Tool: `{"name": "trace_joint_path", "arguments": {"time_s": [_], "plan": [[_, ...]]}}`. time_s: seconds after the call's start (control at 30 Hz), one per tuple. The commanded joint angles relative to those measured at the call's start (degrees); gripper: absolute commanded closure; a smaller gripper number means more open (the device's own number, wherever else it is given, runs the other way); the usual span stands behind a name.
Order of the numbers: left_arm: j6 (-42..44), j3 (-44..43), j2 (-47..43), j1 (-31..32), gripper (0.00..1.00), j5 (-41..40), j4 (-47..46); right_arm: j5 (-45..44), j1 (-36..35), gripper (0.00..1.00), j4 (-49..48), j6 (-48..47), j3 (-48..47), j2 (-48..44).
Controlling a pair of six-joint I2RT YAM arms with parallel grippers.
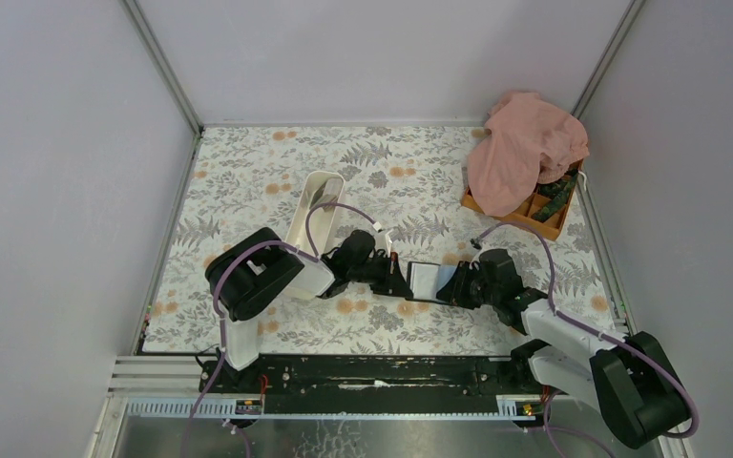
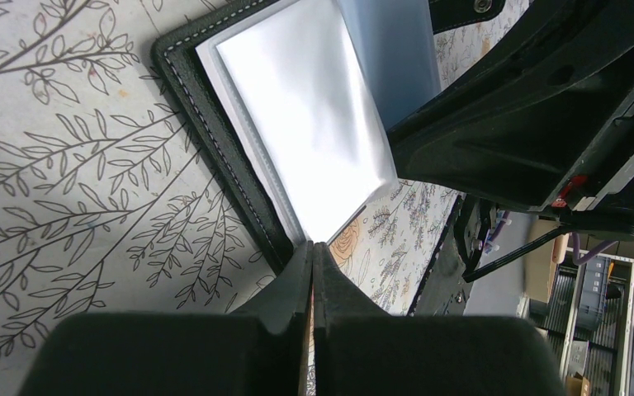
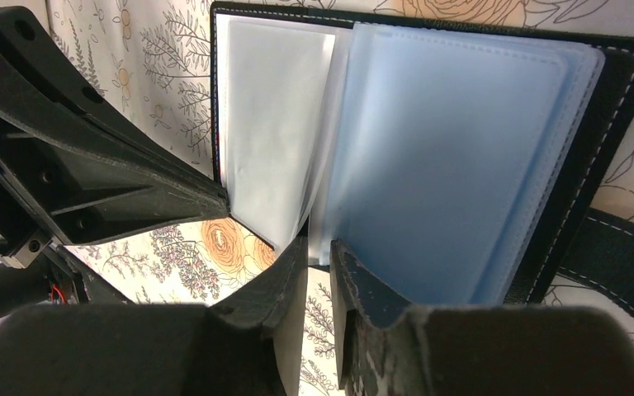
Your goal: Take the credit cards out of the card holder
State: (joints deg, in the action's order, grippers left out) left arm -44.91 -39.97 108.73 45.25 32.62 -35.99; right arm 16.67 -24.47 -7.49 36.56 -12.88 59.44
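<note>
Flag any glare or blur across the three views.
Left wrist: glare blows out a clear sleeve of the black folding card holder; right wrist: its bluish sleeves are evenly lit, the right gripper up close blurred; top external: even, sharp.

Card holder (image 1: 429, 280) — right of tray (image 1: 297, 227).

black folding card holder (image 1: 431, 280): 1 | long white oblong tray (image 1: 317, 205): 1 | orange compartment box (image 1: 537, 219): 1 | crumpled pink cloth (image 1: 525, 153): 1 | black robot arms (image 1: 253, 277) (image 1: 573, 334): 2
</note>
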Motion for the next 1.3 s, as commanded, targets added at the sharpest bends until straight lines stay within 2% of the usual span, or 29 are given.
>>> {"name": "trace_joint_path", "arguments": {"time_s": [0.0,0.77,0.87,1.03,1.27], "plan": [[0.9,0.4,1.2,-0.2,1.0,0.3,0.1,-0.1,-0.5,0.76,-0.7,0.2,0.9,0.8],[1.1,0.5,1.8,-0.2,1.0,0.4,0.5,4.6,-0.6,0.76,-13.7,3.9,5.4,2.1],[1.2,0.4,1.8,-0.2,1.0,0.4,0.7,4.6,-0.5,0.81,-14.6,4.0,5.6,2.2],[1.1,0.5,1.9,-0.2,1.0,0.4,0.7,4.1,-0.5,0.98,-15.0,4.1,6.3,1.1],[1.1,0.6,2.0,-0.3,1.0,0.5,0.4,2.6,-0.5,1.0,-14.0,3.8,7.3,-2.0]]}}
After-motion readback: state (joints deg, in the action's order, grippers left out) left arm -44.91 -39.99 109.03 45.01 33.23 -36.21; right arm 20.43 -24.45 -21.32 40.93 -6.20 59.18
